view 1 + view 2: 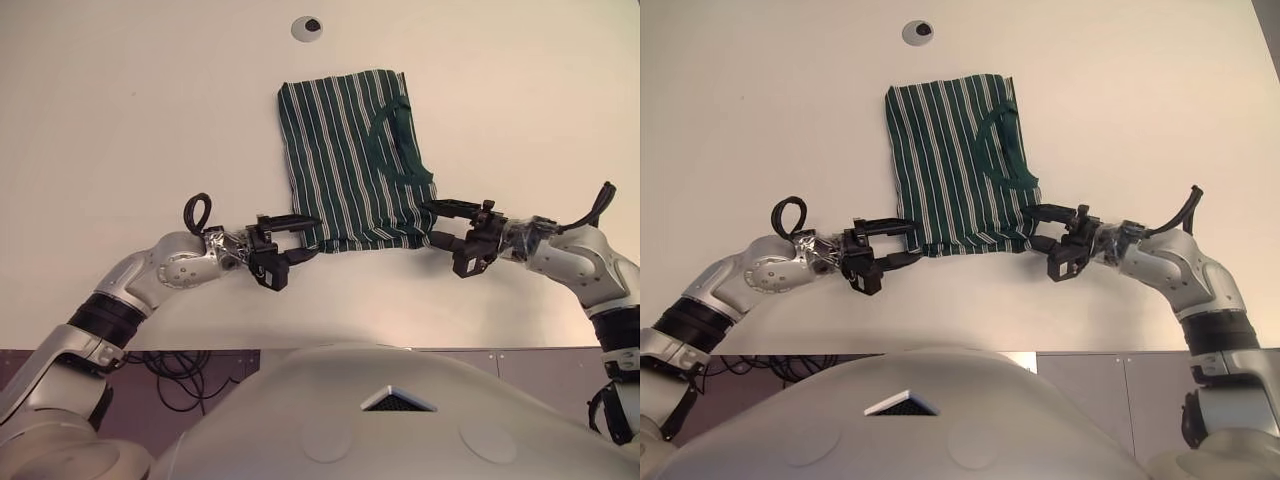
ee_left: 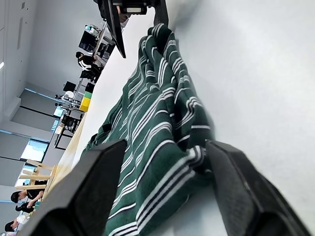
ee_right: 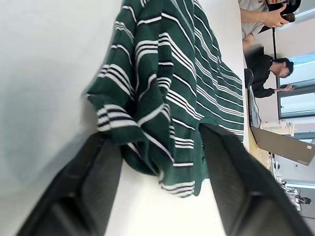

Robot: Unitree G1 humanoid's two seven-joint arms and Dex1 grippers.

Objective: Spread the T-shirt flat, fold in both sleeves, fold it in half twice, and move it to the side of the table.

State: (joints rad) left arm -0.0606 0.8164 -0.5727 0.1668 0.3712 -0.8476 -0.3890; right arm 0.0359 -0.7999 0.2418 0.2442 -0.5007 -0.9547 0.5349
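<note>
Green striped T-shirt (image 1: 350, 160); left gripper (image 1: 314, 238), right gripper (image 1: 432, 222) half hide its near corners.

Our left arm (image 1: 165, 262) and right arm (image 1: 585, 265) wear silver-grey shells with black joint bands; the left gripper (image 1: 312, 237), right gripper (image 1: 430, 224) and wrist cables (image 1: 197, 212) are black.

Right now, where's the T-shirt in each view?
Left eye: T-shirt centre, upper half.
Right eye: T-shirt slightly left of centre.
Left wrist: T-shirt corner between fingers of left gripper.
Right wrist: T-shirt corner between fingers of right gripper.
Shared landmark: near hem, one gripper at each corner.
</note>
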